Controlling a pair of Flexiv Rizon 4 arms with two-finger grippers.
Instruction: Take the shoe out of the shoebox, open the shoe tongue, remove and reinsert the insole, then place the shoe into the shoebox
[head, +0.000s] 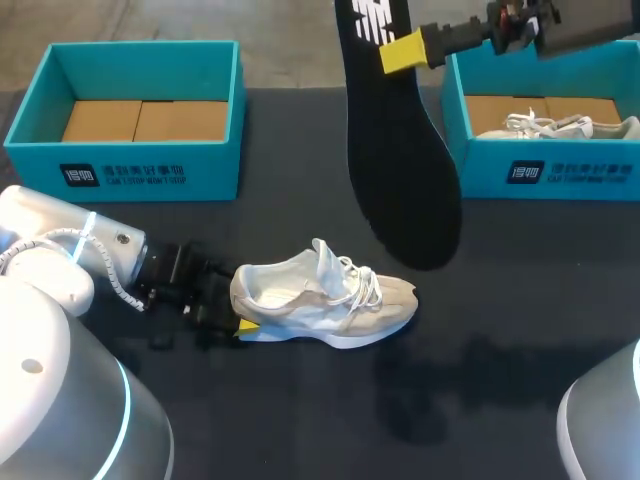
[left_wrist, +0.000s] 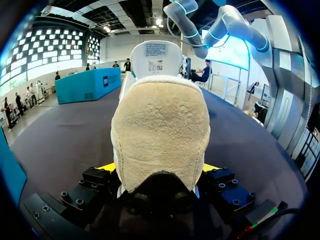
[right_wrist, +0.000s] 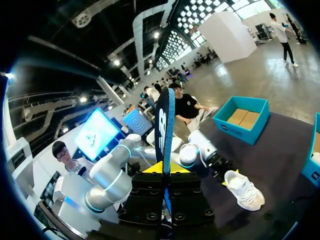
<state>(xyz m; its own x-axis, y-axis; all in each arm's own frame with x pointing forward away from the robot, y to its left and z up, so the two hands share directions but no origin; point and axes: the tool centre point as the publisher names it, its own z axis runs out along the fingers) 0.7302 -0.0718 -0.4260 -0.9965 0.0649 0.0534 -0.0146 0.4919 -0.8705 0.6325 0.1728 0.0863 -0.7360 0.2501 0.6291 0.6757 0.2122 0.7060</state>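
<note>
A white and beige shoe (head: 325, 295) lies on its sole on the dark table, toe pointing right and tongue pulled up. My left gripper (head: 240, 312) holds its heel, and in the left wrist view the beige heel (left_wrist: 160, 135) sits between both yellow fingertips (left_wrist: 106, 166). My right gripper (head: 402, 52) is high over the table's far middle, shut on a black insole (head: 400, 170) that hangs down from it. In the right wrist view the insole (right_wrist: 165, 125) stands edge-on between the fingers, and the shoe (right_wrist: 244, 190) lies far below.
An open teal shoebox (head: 130, 165) with a cardboard floor stands at the back left. A second teal shoebox (head: 545, 170) at the back right holds another pale shoe (head: 560, 126). Bare dark table lies in front of the shoe.
</note>
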